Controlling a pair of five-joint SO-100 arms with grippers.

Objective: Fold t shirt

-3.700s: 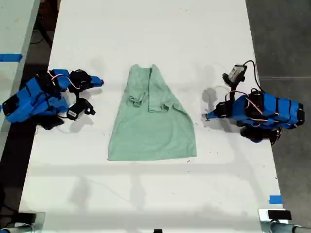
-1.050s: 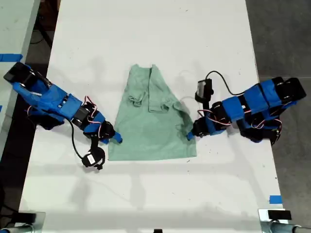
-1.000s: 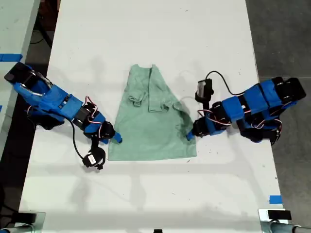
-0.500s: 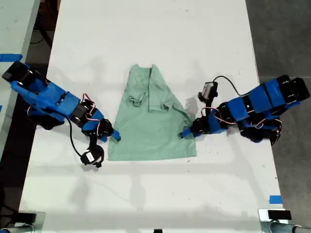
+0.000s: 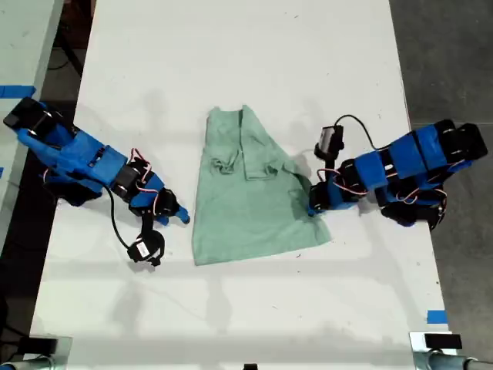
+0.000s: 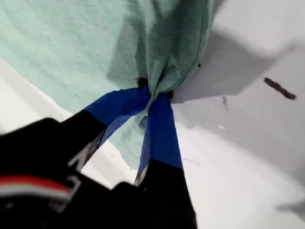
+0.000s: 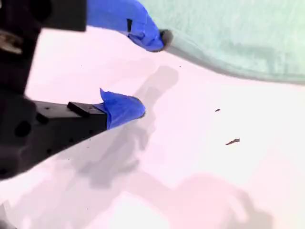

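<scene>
Pinching the t shirt (image 5: pixel 250 193) at its edge toward the exterior view's right, we are gripping with my first gripper (image 6: pixel 153 95) to fold it, while my second gripper (image 7: pixel 138 71) is hovering spread beside the opposite edge.

A long white bench (image 5: pixel 246 46) carries everything. The pale mint-green t shirt (image 5: pixel 250 204) lies flat near its middle, wrinkled, hem widest. A strip of blue tape (image 5: pixel 437 316) sticks near the exterior view's lower right edge.
</scene>
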